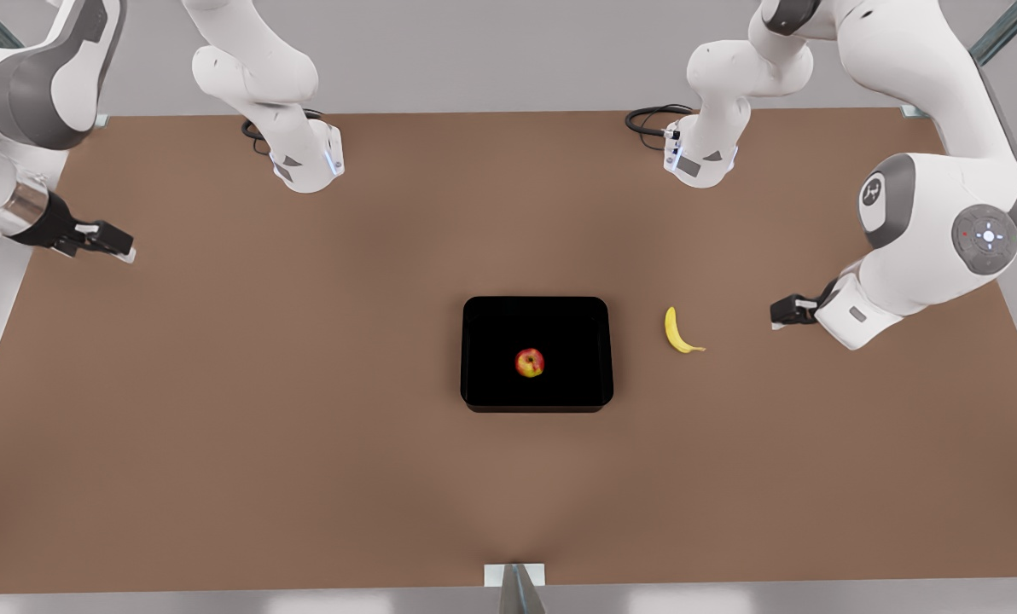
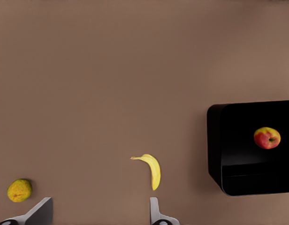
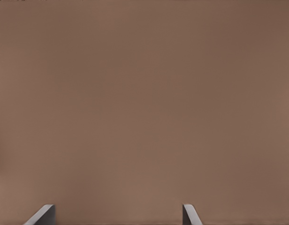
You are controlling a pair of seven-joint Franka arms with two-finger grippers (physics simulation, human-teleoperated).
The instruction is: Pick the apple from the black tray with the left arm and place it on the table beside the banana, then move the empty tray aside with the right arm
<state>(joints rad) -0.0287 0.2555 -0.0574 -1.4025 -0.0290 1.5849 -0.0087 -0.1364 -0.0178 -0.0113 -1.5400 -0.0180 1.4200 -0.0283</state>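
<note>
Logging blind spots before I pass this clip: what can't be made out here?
- Tray: one end cut off by the left wrist view's edge.
- Green fruit: too small to tell its kind, left wrist view.
- Left hand, right hand: wrist views' edges cut the open fingers off below the tips.
- Table: the left arm hides the part beneath it, front view.

The red-and-yellow apple (image 1: 529,362) lies inside the glossy black tray (image 1: 483,317); the curved yellow banana (image 1: 677,332) lies near the tray, apart from it.
</note>
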